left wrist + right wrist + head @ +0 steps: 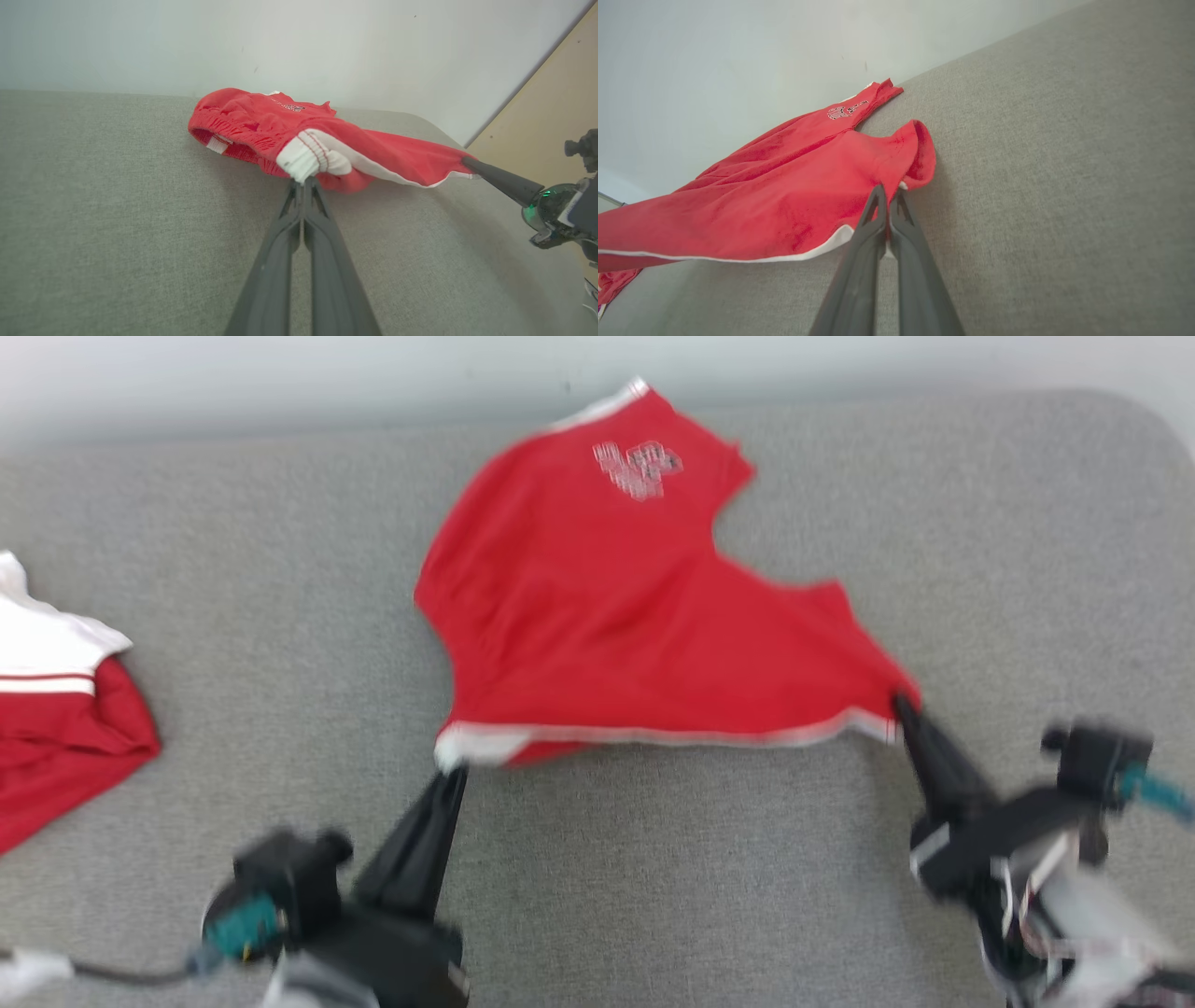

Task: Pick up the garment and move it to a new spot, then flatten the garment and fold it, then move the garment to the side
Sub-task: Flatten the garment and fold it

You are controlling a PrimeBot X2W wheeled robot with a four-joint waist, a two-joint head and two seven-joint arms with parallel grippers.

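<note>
The garment (616,616) is a pair of red shorts with white trim and a white print, stretched over the grey cushion (653,877). My left gripper (452,769) is shut on its near left corner, where white trim bunches at the tips (302,179). My right gripper (901,702) is shut on its near right corner, pinching the trimmed hem (887,196). The near edge hangs taut between both grippers and lifted off the cushion. In the left wrist view the garment (289,130) shows its elastic waistband, and the right gripper (467,161) holds the far corner.
Another red and white garment (56,709) lies at the cushion's left edge. A pale wall (280,373) runs behind the cushion. A tan panel (551,107) stands beyond the cushion's right end. Bare grey cushion lies in front of the held garment.
</note>
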